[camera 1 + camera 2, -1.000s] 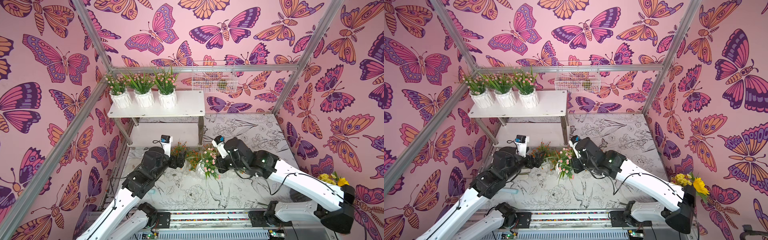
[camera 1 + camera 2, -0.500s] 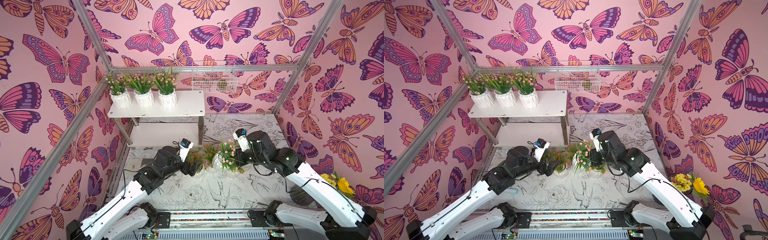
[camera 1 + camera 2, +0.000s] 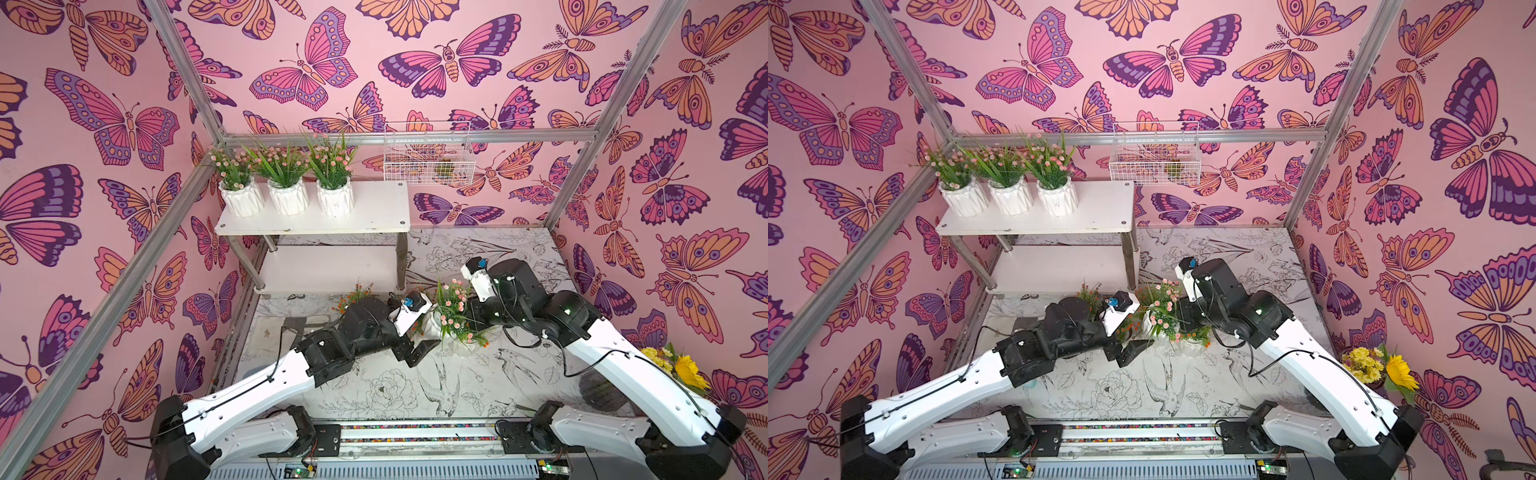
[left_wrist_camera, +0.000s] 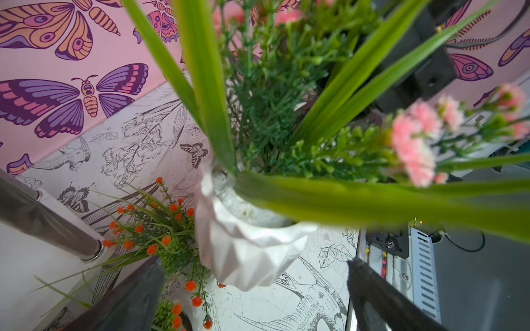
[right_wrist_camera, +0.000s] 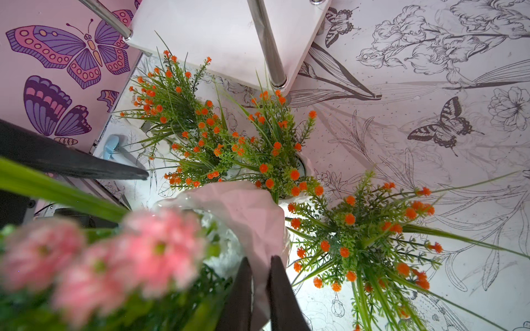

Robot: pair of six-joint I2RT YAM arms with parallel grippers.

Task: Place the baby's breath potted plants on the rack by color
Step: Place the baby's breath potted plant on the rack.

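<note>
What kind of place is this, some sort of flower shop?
Probably a robot test booth, not a shop. Butterfly-print walls on a metal frame box in one small table, two robot arms are mounted at its front edge, and a white rack holds potted plants.

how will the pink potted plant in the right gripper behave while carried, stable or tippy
The right gripper pinches only the rim of the pink potted plant, so the pot may swing or tilt. Its spray spreads wider than the small pot, so it is probably top-heavy when set down. The thin leaves look floppy and could snag the orange plants.
</note>
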